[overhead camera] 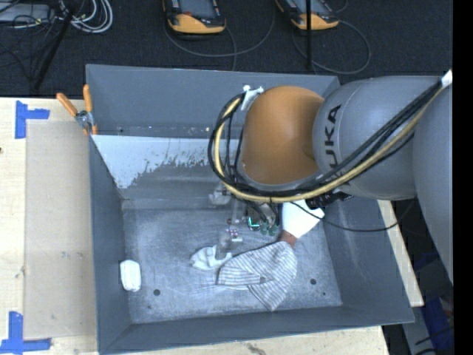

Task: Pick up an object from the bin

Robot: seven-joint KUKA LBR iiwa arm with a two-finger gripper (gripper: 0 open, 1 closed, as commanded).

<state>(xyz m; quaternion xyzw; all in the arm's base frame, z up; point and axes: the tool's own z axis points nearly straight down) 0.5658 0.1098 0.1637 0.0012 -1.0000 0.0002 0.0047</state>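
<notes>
Where the gripper (233, 237) hangs below the orange wrist cover (281, 135), we take the striped cloth (260, 272) as our landmark and list everything else by it. Item one, the cloth: soft woven fabric, grey and white in fine stripes, lying limp and rumpled on the floor of the bin (148, 191), its longer run going from its left corner up toward its upper right. The gripper stands just over the cloth's upper left edge; whether it is set wide or narrow we cannot tell. Item two, a white wad (205, 258): crumpled, soft-looking, touching the cloth's left corner and just down-left of the gripper. We judge these two the nearest candidates, the cloth lying down-right of the tip and the wad down-left, so the coming descent turns on which side it favours. Item three, a white piece (301, 219) with a reddish-brown end: smooth and flat-faced, just above the cloth's upper right. Item four, a small white block (130, 274): rounded, matte, well to the cloth's left.
</notes>
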